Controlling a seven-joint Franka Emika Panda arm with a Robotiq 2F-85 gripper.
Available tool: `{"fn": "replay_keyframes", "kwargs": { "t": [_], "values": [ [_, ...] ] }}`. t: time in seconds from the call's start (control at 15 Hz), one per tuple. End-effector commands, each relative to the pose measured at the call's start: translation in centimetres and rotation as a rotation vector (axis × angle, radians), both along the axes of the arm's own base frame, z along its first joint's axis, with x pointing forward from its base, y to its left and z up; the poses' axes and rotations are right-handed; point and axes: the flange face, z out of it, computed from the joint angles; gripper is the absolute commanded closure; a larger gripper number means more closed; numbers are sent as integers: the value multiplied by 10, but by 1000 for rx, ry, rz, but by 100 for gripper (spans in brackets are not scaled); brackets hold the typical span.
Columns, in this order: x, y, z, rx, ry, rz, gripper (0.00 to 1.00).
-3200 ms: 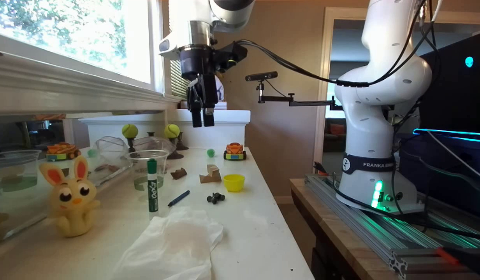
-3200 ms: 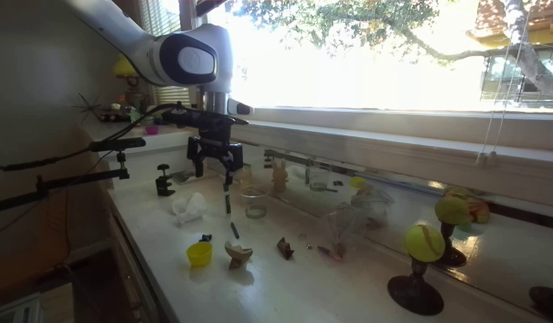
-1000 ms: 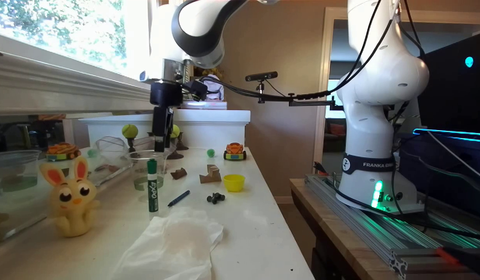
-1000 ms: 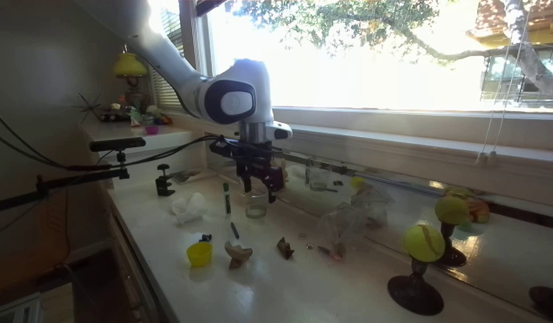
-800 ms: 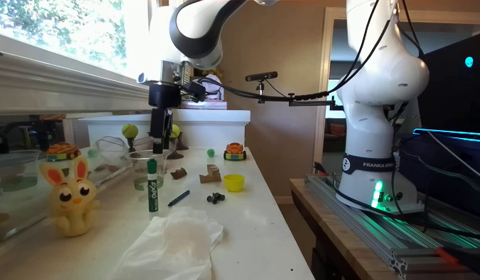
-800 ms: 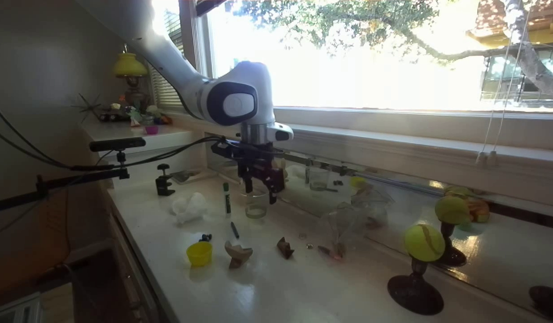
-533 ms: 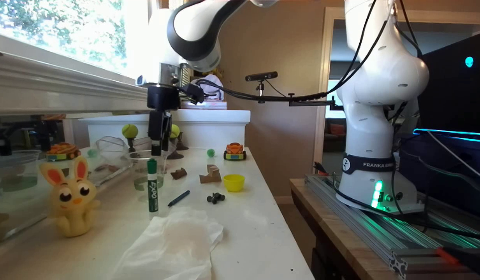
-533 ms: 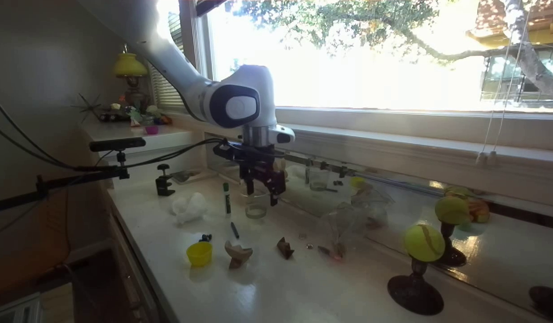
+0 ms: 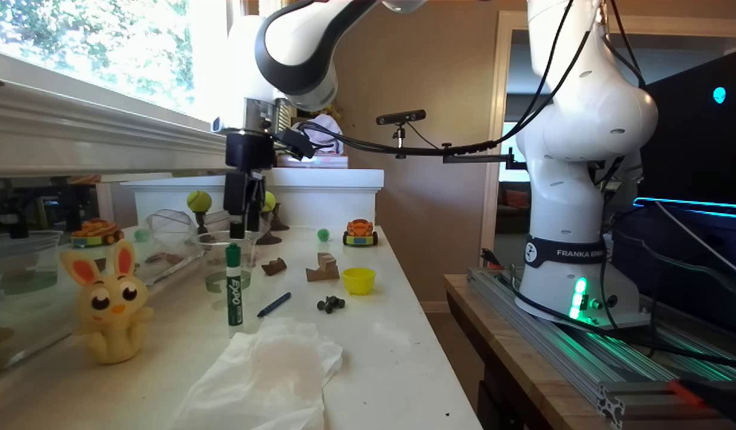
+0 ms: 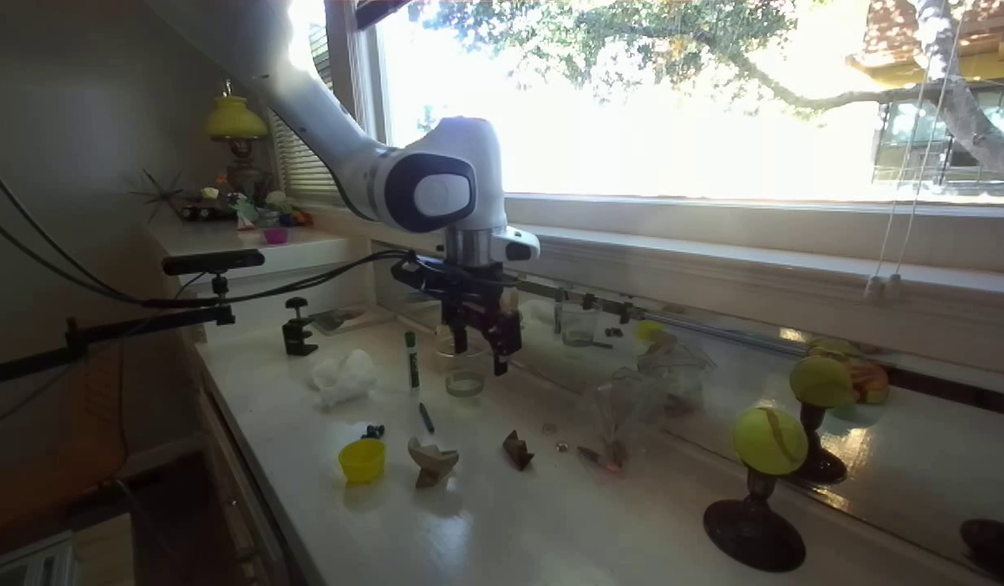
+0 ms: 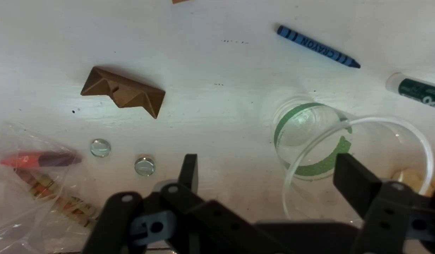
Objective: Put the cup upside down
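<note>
The claw [image 11: 268,174] gapes, its fingers [image 11: 191,173] spread well apart, pointing down in both exterior views. The clear cup [image 11: 321,164], banded in green, sits mouth up on the white counter [image 11: 217,120], right of centre in the wrist view. One finger overlaps the cup's mouth there; the other is further left, outside the cup. Whether the overlapping finger dips into the cup or just hangs over it, I cannot tell.

Also in the wrist view: a blue crayon [image 11: 318,46] at upper right, a green marker [image 11: 420,91] cut off by the right edge, a brown folded piece [image 11: 124,91] at upper left, two glass beads [image 11: 100,147] below it, and crumpled clear plastic [image 11: 19,211] at lower left with coloured sticks [image 11: 67,206] showing through. In an exterior view a yellow bowl [image 9: 359,280] is below centre, a toy rabbit [image 9: 116,304] at left, and a crumpled white sheet [image 9: 272,370] along the bottom. In an exterior view a tennis ball [image 10: 770,440] rests on a dark stand [image 10: 754,533] at lower right
</note>
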Motion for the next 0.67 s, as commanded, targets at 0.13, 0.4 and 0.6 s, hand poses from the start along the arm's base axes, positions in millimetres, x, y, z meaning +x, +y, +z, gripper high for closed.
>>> {"fn": "replay_keyframes", "kwargs": {
  "t": [0.13, 0.4, 0.6],
  "values": [
    [5, -2, 4, -11, 3, -37, 7],
    [5, -2, 4, -13, 3, -41, 49],
    [5, -2, 5, -17, 4, -43, 71]
  ]
}}
